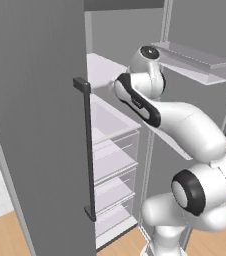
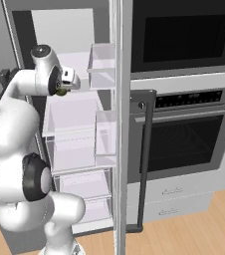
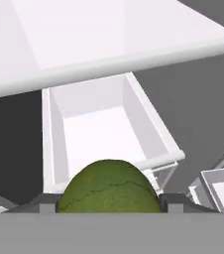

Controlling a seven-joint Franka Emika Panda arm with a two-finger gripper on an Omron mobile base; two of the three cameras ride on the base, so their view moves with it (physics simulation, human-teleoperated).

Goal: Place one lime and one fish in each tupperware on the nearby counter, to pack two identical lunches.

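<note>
While the arm reaches into the open fridge [image 2: 79, 149], you can see the lime [image 3: 108, 187] sitting right between the jaws [image 3: 109, 203] in the hand view, its dark olive-green skin crossed by thin cracks. The two dark finger tips [image 3: 176, 201] stand on either side of it and touch it, so the jaws are closed partway on the lime and hold it. The lime looks nearly round; it appears a little wider than tall in the hand view, so its long axis seems to run from one finger to the other, though you cannot tell that for sure, nor which way its ends point.

In the right base view you find the same lime [image 2: 61, 91] as a small green spot under the white hand, in front of the fridge's upper shelf [image 2: 69, 107] and above the clear drawers [image 2: 82, 184]. It hangs in the air there, touching no shelf. Past the lime, the hand view looks at a white open bin [image 3: 104, 134] inside the fridge, below a white shelf edge. The fridge door [image 1: 35, 125] with its dark handle [image 1: 87, 150] stands open beside the arm, and the oven [image 2: 184, 134] lies on the other side of the fridge.
</note>
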